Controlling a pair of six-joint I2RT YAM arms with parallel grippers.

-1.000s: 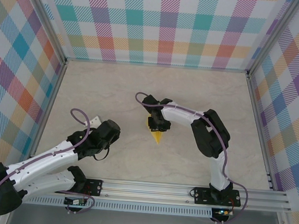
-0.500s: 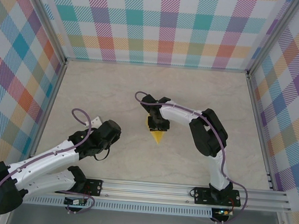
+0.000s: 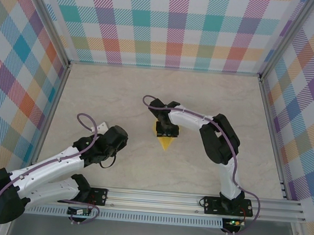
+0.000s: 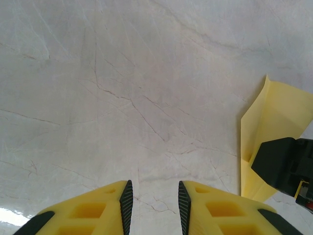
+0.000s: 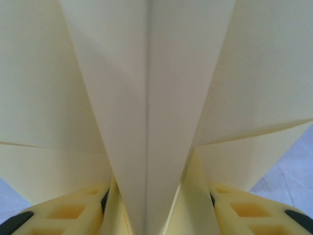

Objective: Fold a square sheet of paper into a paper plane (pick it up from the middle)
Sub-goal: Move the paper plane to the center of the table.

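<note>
The bright-yellow paper, folded into a pointed dart (image 3: 167, 143), lies mid-table with its tip toward the arms. My right gripper (image 3: 167, 130) is directly over its wide end, pointing down. In the right wrist view the raised centre fold (image 5: 146, 98) stands between my fingers (image 5: 73, 210), which are spread apart; the layers fan out to both sides. My left gripper (image 4: 154, 205) hovers low over bare table to the left of the paper (image 4: 279, 127), jaws apart with nothing between them. In the top view it (image 3: 118, 138) sits well left of the dart.
The marble-look table (image 3: 213, 100) is boxed in by checked walls at the back and both sides. An aluminium rail (image 3: 155, 197) carrying both arm bases runs along the near edge. The right arm's black wrist (image 4: 286, 166) covers part of the paper.
The right gripper's jaws have spread wider around the fold. The dart's tip has not visibly moved. The left arm has barely moved.
</note>
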